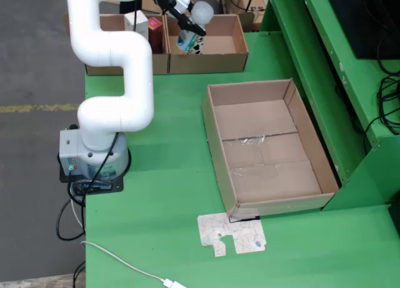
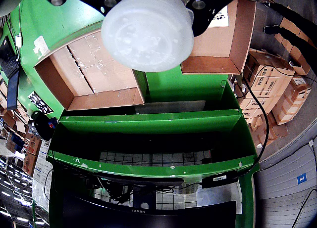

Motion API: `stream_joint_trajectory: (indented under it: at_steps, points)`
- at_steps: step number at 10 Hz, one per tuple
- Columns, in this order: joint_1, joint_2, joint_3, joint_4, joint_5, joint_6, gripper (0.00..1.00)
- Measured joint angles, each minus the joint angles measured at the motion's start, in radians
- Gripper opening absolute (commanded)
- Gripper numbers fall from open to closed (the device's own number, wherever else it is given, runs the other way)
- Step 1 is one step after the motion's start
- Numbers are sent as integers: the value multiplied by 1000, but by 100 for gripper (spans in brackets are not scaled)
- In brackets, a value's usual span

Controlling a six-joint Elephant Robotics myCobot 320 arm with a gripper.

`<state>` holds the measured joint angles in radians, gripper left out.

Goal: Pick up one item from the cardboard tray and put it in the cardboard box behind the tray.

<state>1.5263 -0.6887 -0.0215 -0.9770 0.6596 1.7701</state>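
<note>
I see my gripper (image 1: pixel 185 19) clamped on the bottle (image 1: pixel 194 32), holding it tilted above the cardboard box (image 1: pixel 215 60) behind the empty tray (image 1: pixel 269 150). On the wrist view, its white cap (image 2: pixel 147 30) sits between the fingers.

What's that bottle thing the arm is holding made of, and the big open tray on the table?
The bottle looks like plastic: a cloudy, translucent white cap and a printed blue-and-white body. The tray is plain brown cardboard, matte, with clear tape shining along its floor seams.
</note>
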Motion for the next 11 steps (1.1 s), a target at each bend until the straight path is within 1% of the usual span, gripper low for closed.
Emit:
stream_joint_trajectory:
  at_steps: [4,5,11]
  points:
    - [0,0,0,8,0,-8,0]
    - [-2,-24,0,54,0,-52,0]
    - [0,-74,0,178,-6,-121,0]
